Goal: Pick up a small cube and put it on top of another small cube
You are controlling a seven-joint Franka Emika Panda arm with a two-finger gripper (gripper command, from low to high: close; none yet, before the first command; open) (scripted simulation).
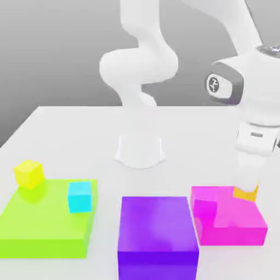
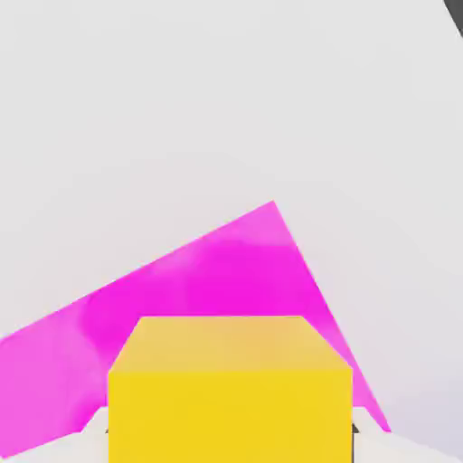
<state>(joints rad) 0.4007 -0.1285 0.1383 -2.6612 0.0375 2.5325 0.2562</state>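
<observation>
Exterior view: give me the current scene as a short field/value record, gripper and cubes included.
gripper: closed on orange-yellow cube, above magenta block
magenta block: flat, on table
magenta cube: on magenta block
lime block: flat, exterior view's left
cyan cube: on lime block
lemon-yellow cube: at lime block's far edge
purple block: between lime and magenta blocks
stacking: orange-yellow cube not yet on another small cube

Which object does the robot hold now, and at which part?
The orange-yellow small cube; the hand grips it by two opposite side faces.
</observation>
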